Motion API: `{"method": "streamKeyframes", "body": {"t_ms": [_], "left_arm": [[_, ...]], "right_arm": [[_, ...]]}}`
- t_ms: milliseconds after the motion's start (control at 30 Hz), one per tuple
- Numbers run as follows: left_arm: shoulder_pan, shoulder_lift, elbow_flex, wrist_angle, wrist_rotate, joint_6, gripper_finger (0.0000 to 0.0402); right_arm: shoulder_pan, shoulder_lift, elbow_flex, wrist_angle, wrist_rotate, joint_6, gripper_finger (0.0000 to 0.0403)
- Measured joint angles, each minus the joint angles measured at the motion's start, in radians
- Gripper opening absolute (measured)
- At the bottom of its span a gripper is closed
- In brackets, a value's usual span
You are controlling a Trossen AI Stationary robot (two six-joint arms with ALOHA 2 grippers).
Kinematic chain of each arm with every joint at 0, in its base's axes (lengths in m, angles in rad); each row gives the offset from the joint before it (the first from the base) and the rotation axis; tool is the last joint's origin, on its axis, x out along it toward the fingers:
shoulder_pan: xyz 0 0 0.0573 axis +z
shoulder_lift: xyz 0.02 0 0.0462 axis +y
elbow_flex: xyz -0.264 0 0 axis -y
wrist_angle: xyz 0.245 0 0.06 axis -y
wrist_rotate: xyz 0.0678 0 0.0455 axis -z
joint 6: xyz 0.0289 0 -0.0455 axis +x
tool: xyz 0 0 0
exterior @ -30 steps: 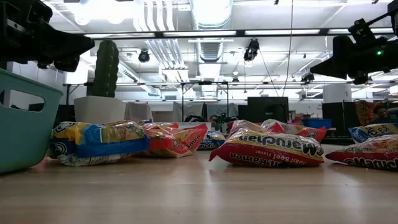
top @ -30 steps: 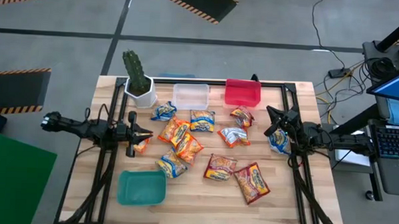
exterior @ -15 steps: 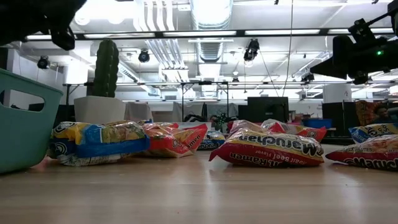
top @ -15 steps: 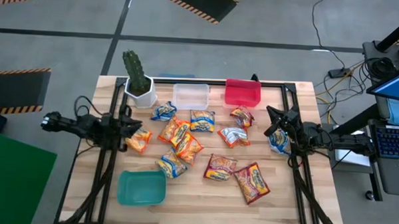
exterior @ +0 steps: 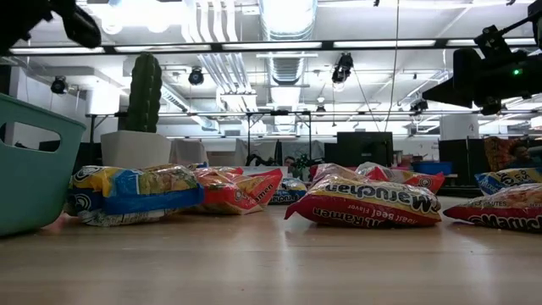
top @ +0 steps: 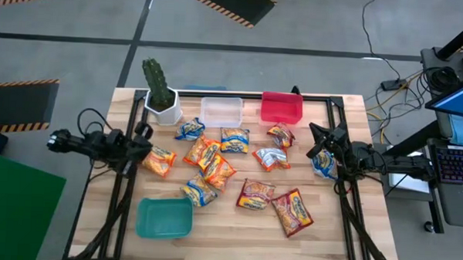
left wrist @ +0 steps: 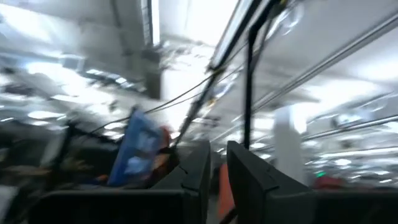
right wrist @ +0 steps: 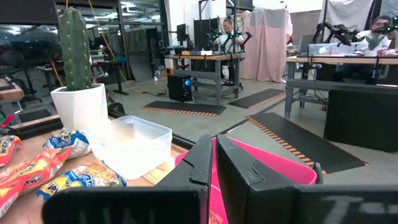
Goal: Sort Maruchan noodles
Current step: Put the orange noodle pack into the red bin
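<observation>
Eleven or so Maruchan noodles packets [top: 218, 173] lie scattered right of the potted cactus [top: 159, 90] on my table [top: 228, 230]. My left gripper [top: 142, 138] sits just below the cactus, fingers nearly closed, empty, high above an orange packet [top: 160, 161]. The teal bin [top: 165, 218] is further below. My right gripper [top: 317, 142], closed and empty, hovers far right, beside a blue-white packet [top: 323, 164].
</observation>
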Motion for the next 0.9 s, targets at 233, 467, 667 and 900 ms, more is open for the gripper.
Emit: {"method": "streamKeyframes", "body": {"t_ms": [233,467,667,900], "left_arm": [[0.000,0.190,0.000,0.275,0.032,0.000,0.0037],[0.000,0.438,0.060,0.386,0.025,-0.044,0.0037],[0.000,0.634,0.205,0.292,0.024,-0.061,0.0037],[0.000,0.770,0.383,-0.056,-0.026,-0.063,0.0037]], "right_arm": [[0.000,0.000,0.000,0.002,0.000,0.246,0.0013],[0.000,0.000,0.000,0.002,0.001,0.325,0.0013],[0.000,0.000,0.000,0.002,0.010,0.318,0.0013],[0.000,0.000,0.000,0.002,0.008,0.338,0.0013]]}}
